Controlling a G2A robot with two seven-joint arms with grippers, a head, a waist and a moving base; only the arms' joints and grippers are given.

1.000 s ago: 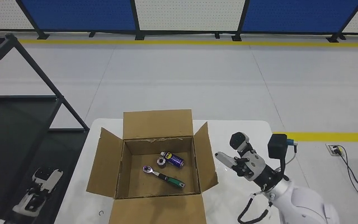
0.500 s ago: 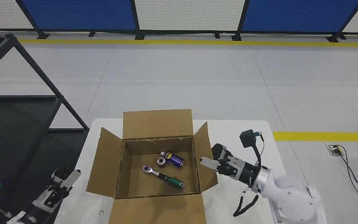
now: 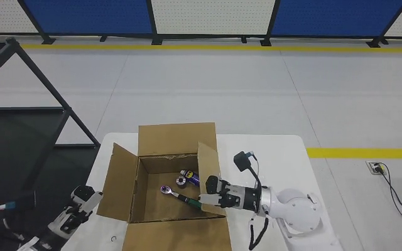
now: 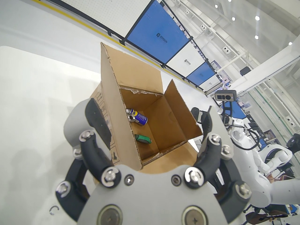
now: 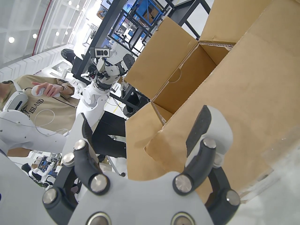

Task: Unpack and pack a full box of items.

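An open cardboard box (image 3: 179, 141) sits mid-table. Inside lie a blue spray can (image 3: 195, 179), a small metal round piece (image 3: 181, 182) and a green-handled ratchet (image 3: 183, 198). My right gripper (image 3: 211, 190) is open at the box's right flap (image 3: 209, 164), which leans inward over the box. In the right wrist view the flap (image 5: 246, 90) has its corner between the open fingers of that gripper (image 5: 144, 127). My left gripper (image 3: 83, 199) is open, just outside the left flap (image 3: 116, 182). From the left wrist, that gripper (image 4: 152, 122) faces the flap's edge (image 4: 110, 76), the can (image 4: 140, 118) and the ratchet handle (image 4: 143, 139).
The white table (image 3: 276, 157) has bare room to the right of the box. A black metal rack (image 3: 38, 125) stands off the table's left side. The near flap (image 3: 176, 235) lies folded out toward the table's front edge.
My right arm has swung left to the box and the right flap has gone from splayed outward to leaning inward over the box. My left gripper has come closer to the left flap.
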